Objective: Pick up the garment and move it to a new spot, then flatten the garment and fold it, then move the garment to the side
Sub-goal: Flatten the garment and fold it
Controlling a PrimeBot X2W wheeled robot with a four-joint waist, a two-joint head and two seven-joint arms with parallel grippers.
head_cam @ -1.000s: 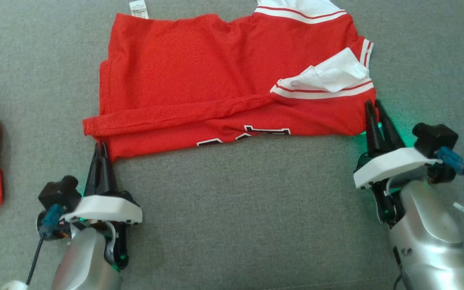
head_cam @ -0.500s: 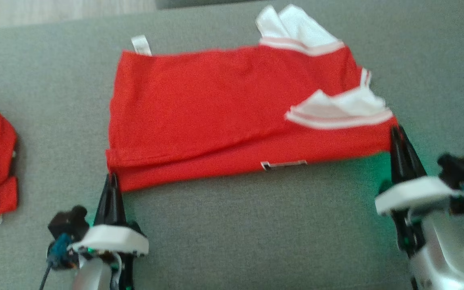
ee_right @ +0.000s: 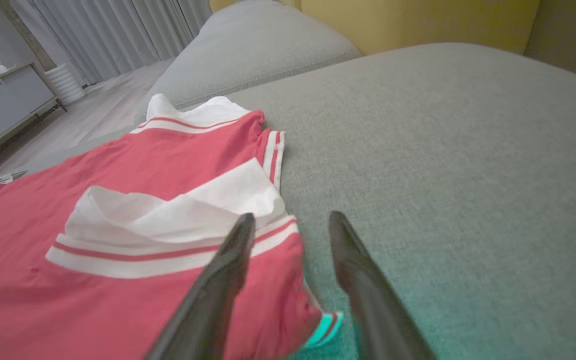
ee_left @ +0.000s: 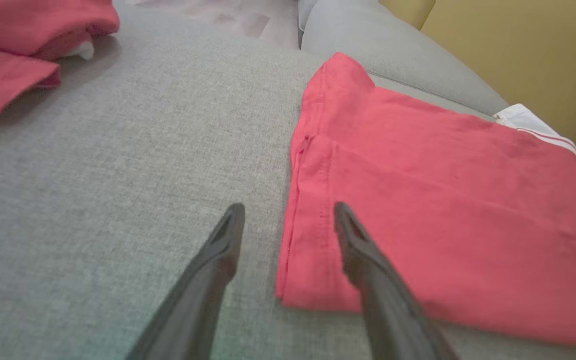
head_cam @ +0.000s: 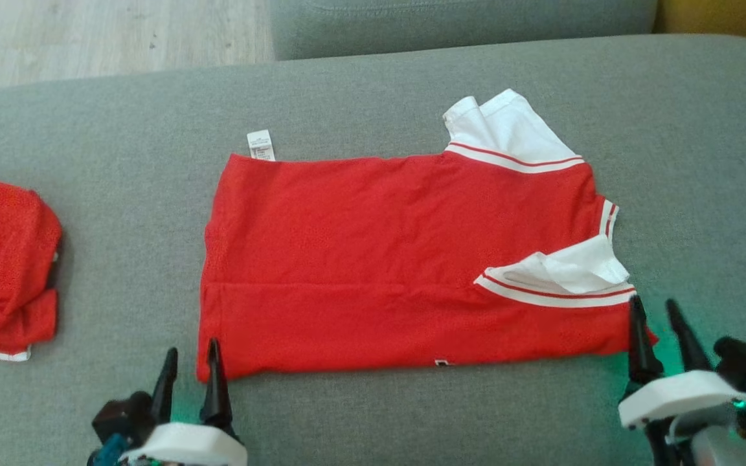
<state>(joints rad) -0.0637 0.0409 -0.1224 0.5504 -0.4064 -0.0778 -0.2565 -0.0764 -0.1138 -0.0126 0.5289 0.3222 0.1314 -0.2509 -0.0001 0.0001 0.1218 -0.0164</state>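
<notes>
Red jersey [head_cam: 399, 259] with white trim lay folded flat on a grey fabric cushion [head_cam: 412, 414], left gripper [head_cam: 192, 348] and right gripper [head_cam: 653, 303] spread open and empty at its near corners.
The left gripper straddled the near left corner, one finger above the hem, the other above bare cushion; the right gripper straddled the near right corner likewise. A white label [head_cam: 261, 144] stuck out past the far left edge, a white sleeve [head_cam: 509, 126] past the far right. Bare cushion lay open along the near edge and to the right. A second red garment [head_cam: 4, 265] sat well apart on the left, bare cushion between. Wooden floor [head_cam: 107, 39] showed beyond the far left edge.
</notes>
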